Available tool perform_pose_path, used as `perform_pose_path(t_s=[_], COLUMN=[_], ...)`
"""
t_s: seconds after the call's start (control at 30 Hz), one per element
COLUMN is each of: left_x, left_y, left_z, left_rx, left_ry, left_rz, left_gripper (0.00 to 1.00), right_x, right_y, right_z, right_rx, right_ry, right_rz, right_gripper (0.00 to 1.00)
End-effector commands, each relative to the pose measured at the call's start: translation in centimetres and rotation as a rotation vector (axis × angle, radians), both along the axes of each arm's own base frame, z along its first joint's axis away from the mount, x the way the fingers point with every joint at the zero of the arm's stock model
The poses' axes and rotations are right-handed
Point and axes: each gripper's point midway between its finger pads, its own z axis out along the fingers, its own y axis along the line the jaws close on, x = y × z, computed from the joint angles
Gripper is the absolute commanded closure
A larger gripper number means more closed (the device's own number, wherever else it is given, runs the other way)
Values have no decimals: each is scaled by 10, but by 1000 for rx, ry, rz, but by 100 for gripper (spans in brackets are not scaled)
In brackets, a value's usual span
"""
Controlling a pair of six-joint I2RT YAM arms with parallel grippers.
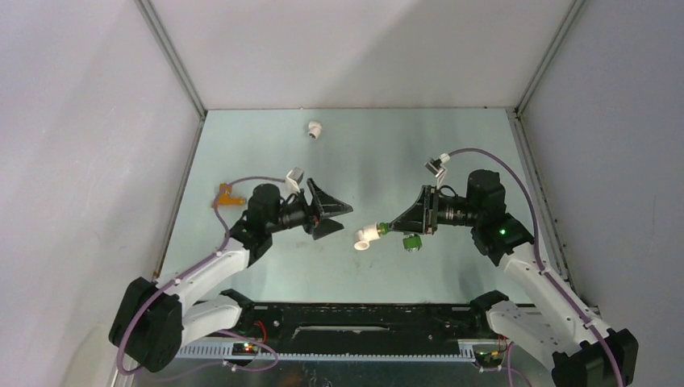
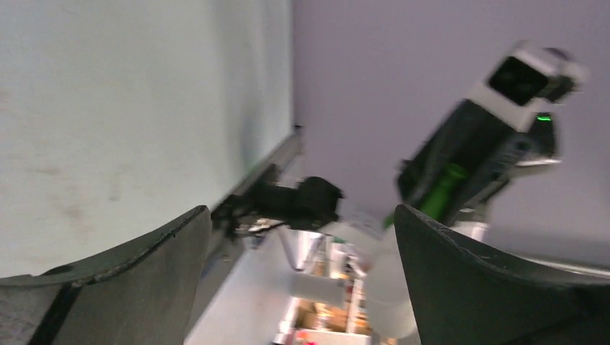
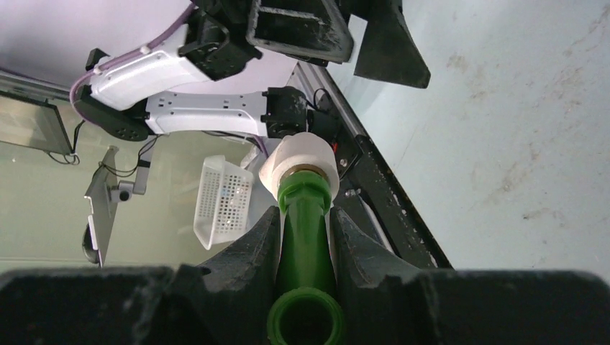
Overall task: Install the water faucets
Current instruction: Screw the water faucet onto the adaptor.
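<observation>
My right gripper [image 1: 394, 226] is shut on the green faucet [image 3: 306, 237], held above the table and pointing left. A white elbow fitting [image 1: 367, 235] sits on the faucet's tip; it also shows in the right wrist view [image 3: 301, 157]. The faucet's green end [image 1: 411, 240] hangs below the gripper. My left gripper [image 1: 329, 211] is open and empty, facing the elbow from the left with a small gap. Its view is blurred; both fingers [image 2: 129, 273] stand wide apart. The orange faucet [image 1: 228, 195] lies at the table's left edge, behind the left arm.
A second white elbow fitting [image 1: 314, 129] lies near the back of the table. Grey walls close in the left, right and back sides. A black rail [image 1: 363, 310] runs along the near edge between the arm bases.
</observation>
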Motion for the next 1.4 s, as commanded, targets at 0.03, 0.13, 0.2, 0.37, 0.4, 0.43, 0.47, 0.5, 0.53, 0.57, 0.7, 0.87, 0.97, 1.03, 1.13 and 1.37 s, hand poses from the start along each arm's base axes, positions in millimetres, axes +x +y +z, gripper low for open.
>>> perform_pose_path(t_s=[0.03, 0.13, 0.2, 0.37, 0.4, 0.43, 0.47, 0.5, 0.53, 0.57, 0.7, 0.87, 0.97, 1.03, 1.13, 1.37], left_x=[-22, -35, -40, -49, -49, -50, -50, -50, -50, -51, -54, -60, -64, -65, -67, -69], left_y=[-12, -17, -19, -36, -38, -40, -40, -39, -38, -37, -33, -34, -36, -38, -39, -41], left_z=[89, 104, 114, 116, 116, 117, 119, 122, 124, 126, 127, 120, 121, 123, 125, 119], left_rx=[-483, -634, -740, -800, -801, -802, -805, -811, -815, -820, -826, -812, -810, -810, -800, -725], left_ry=[29, 71, 95, 123, 120, 119, 111, 101, 92, 82, 73, 88, 88, 83, 69, 26], left_rz=[-106, -147, -164, -225, -228, -232, -233, -229, -231, -232, -221, -226, -242, -249, -258, -240], left_gripper=[2, 2, 6, 19, 20, 20, 20, 19, 19, 19, 20, 34, 43, 44, 42, 29], right_x=[0, 0, 1, 3, 3, 3, 2, 3, 3, 4, 8, 13, 14, 14, 16, 20], right_y=[11, 17, 20, 22, 22, 22, 21, 20, 20, 18, 16, 16, 17, 17, 16, 13], right_z=[26, 32, 37, 47, 49, 50, 50, 49, 49, 48, 47, 49, 51, 51, 49, 46], right_rx=[80, 105, 122, 157, 161, 163, 163, 159, 156, 152, 146, 156, 165, 165, 159, 149], right_ry=[-103, -120, -121, -133, -136, -137, -139, -139, -140, -140, -144, -147, -145, -144, -135, -120], right_rz=[31, 41, 42, 39, 38, 39, 36, 32, 27, 21, 1, -8, -8, -10, -19, -40], right_gripper=[100, 100, 100, 100, 100, 100, 100, 100, 100, 100, 100, 100, 100, 100, 100, 100])
